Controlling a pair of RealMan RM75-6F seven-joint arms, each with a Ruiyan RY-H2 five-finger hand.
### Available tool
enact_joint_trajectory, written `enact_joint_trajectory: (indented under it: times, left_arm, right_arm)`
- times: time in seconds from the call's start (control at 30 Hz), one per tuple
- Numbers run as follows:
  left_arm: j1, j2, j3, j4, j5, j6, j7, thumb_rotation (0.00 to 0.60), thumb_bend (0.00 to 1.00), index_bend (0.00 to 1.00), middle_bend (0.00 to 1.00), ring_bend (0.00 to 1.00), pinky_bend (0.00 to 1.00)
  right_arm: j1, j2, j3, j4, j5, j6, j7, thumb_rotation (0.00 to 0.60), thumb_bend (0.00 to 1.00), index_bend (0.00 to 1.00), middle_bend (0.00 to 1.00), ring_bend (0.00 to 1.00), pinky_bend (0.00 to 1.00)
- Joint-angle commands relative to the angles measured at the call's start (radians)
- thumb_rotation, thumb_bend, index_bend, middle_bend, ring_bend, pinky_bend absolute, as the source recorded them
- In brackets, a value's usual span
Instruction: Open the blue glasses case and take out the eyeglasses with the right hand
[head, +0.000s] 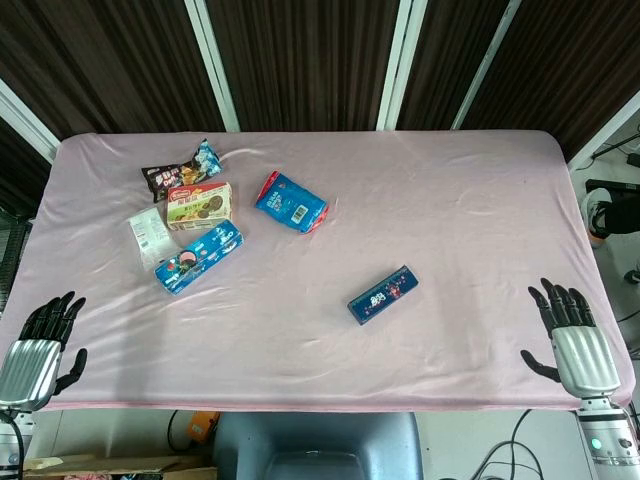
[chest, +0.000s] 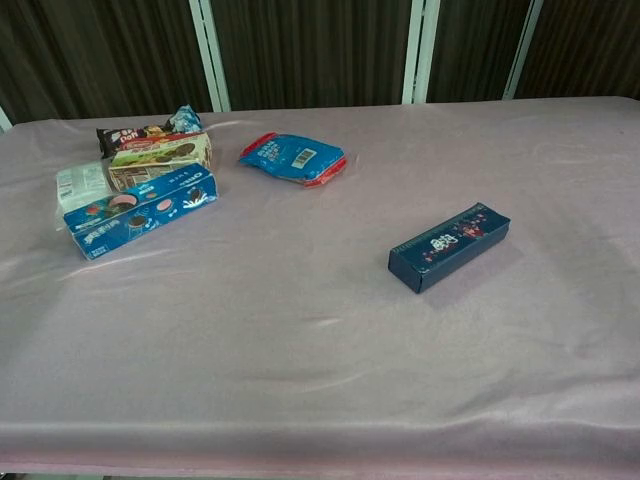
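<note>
Blue glasses case (head: 382, 294) is seen lying closed and flat on the pink tablecloth (head: 450, 200), right of the table's centre, turned at a slant, well apart from both hands. At the far left, the left hand (head: 40, 345) is held at the near table edge, its fingers spread apart and nothing gripped. Further in, a cluster of snack packs is laid out: a white packet (head: 148, 235), a dark wrapper (head: 180, 172), a biscuit box (head: 199, 205), a long blue cookie box (head: 198, 256) and a blue pouch (head: 291, 201). At the far right, the right hand (head: 572, 335) is held at the near edge, fingers extended and parted, nothing grasped.
</note>
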Motion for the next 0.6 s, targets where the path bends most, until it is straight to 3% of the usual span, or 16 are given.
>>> enact_joint_trajectory:
  times: [0.03, 0.4, 0.47, 0.6]
  left_arm:
    - [-0.001, -0.002, 0.000, 0.000, -0.001, -0.001, 0.003, 0.600, 0.44, 0.00, 0.00, 0.00, 0.11]
    - [-0.005, -0.001, -0.003, -0.001, 0.000, -0.003, -0.004, 0.600, 0.44, 0.00, 0.01, 0.00, 0.11]
    - [-0.006, 0.000, -0.003, 0.002, -0.005, -0.008, -0.007, 0.600, 0.44, 0.00, 0.00, 0.00, 0.11]
    - [-0.009, -0.004, -0.011, 0.001, -0.017, -0.012, 0.000, 0.600, 0.44, 0.00, 0.01, 0.00, 0.11]
  right_arm:
    - [0.000, 0.000, 0.002, 0.001, 0.004, -0.001, 0.002, 0.600, 0.34, 0.00, 0.00, 0.00, 0.00]
    - [0.045, -0.030, 0.023, 0.056, -0.017, -0.032, 0.035, 0.600, 0.34, 0.00, 0.00, 0.00, 0.00]
    - [0.092, -0.056, 0.038, 0.105, -0.032, -0.075, 0.041, 0.600, 0.34, 0.00, 0.00, 0.00, 0.00]
    - [0.261, -0.153, 0.075, 0.215, -0.048, -0.268, 0.003, 0.600, 0.33, 0.00, 0.00, 0.00, 0.00]
